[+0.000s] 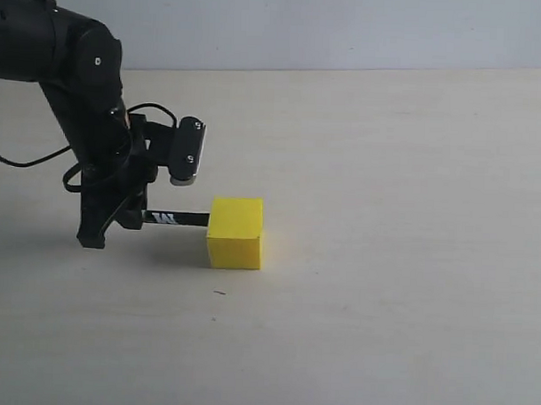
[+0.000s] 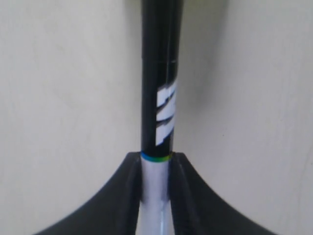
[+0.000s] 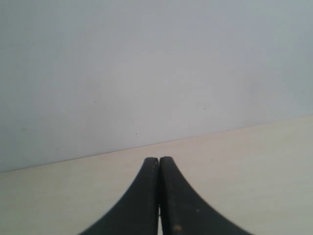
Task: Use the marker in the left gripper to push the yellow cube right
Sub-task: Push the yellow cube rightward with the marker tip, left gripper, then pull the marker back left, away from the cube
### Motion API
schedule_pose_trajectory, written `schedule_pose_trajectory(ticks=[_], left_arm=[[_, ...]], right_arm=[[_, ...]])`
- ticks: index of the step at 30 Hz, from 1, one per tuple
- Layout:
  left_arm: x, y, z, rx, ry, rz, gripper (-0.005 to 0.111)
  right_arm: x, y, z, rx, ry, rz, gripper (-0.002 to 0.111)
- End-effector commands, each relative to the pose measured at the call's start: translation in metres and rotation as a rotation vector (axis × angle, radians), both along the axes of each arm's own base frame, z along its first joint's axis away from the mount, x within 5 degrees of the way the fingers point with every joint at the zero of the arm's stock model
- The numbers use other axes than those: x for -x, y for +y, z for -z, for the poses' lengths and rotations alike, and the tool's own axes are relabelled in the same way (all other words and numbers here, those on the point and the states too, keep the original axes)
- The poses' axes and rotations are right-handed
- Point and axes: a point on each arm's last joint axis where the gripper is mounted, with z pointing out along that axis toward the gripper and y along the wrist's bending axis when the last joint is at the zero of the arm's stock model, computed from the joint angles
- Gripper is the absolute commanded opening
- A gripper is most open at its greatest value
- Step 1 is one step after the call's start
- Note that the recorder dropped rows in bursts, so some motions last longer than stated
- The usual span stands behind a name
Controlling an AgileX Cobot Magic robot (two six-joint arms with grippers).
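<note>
One yellow cube (image 1: 235,232) is being carried by the worktop (image 1: 382,304), mid-scene, its left face seemingly being touched by the black end of the marker (image 1: 176,220). Judged light, rigid, likely to slide; best pushed low, mid-face. Marker is being pinched at its white barrel by left jaws, level; left arm (image 1: 79,80) is being bent low. Right jaws are being pressed together, empty.

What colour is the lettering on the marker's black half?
White lettering on the marker; it shows best in the left wrist view.
</note>
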Motion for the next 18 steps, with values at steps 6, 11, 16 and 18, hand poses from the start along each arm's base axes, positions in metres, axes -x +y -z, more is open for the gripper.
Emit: schedule_pose_trajectory(ticks=[6, 11, 16, 18], left_arm=[[-0.003, 0.015, -0.003, -0.013, 0.049, -0.123, 0.000], [0.003, 0.022, -0.003, -0.065, 0.121, -0.151, 0.000], [0.005, 0.020, -0.003, -0.059, 0.140, -0.156, 0.000], [0.008, 0.014, -0.003, -0.051, 0.143, -0.138, 0.000]], right_arm=[[0.000, 0.000, 0.001, 0.009, -0.002, 0.007, 0.000], [0.000, 0.000, 0.001, 0.009, -0.002, 0.007, 0.000], [0.000, 0.000, 0.001, 0.009, -0.002, 0.007, 0.000], [0.000, 0.000, 0.001, 0.009, -0.002, 0.007, 0.000]])
